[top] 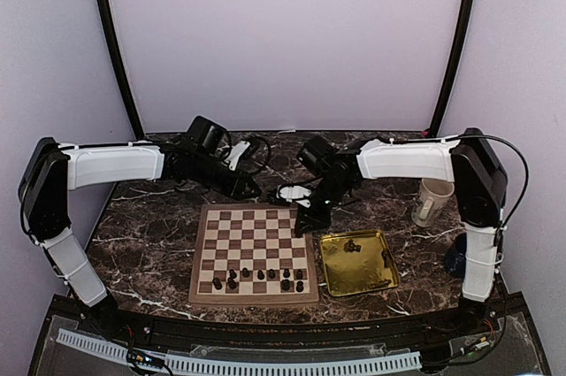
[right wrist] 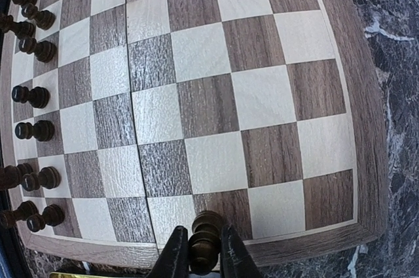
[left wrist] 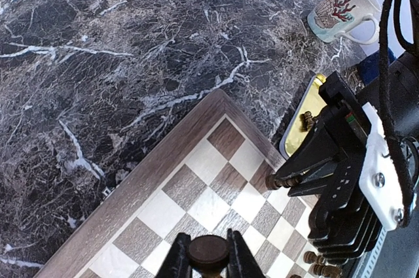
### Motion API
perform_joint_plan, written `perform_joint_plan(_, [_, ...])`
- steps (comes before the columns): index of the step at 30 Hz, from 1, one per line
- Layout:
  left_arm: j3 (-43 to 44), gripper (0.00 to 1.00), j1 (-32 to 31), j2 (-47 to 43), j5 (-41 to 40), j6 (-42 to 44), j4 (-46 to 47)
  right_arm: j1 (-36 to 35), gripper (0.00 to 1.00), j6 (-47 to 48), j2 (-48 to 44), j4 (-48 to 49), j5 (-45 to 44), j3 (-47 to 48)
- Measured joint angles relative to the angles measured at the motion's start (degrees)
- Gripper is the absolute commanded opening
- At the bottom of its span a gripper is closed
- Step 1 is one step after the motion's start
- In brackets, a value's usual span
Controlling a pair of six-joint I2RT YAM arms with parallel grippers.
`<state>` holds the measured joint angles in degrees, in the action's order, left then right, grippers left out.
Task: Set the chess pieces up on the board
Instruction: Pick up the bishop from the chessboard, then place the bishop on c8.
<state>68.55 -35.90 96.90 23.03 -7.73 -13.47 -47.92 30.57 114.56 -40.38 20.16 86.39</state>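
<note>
Entry: my right gripper (right wrist: 200, 240) clamps one chess piece (right wrist: 208, 225) at the board (right wrist: 366, 127)'s right edge square, seemingly to pick it up; left gripper (left wrist: 208, 242), pinched around another piece (left wrist: 209, 256), hangs clear.

Gold tray (top: 358, 272) on marble table (top: 150, 234); patterned mug (top: 431, 203) — right edge

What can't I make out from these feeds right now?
Top view: the tray pieces, too small to identify.
Left wrist: the round-topped piece in the left end effector, cut off by bottom edge.
Right wrist: upper part of the edge-row piece, partly hidden inside the right end effector.
</note>
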Motion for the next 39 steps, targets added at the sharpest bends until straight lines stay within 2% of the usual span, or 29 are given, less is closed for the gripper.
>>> perform_joint_plan(10, [0.87,0.14,0.00,0.70,1.01,0.00,-0.15,-2.49,0.10,0.00,-0.02,-1.99,-2.32,2.49])
perform_joint_plan(25, [0.90,0.14,1.40,2.21,2.08,-0.07,-0.13,-15.26,0.11,1.51,-1.27,-7.69,-4.13,12.24])
perform_joint_plan(39, [1.79,0.14,2.25,3.69,3.56,-0.44,-0.17,-24.44,0.11,2.62,5.46,-9.11,-4.92,15.15])
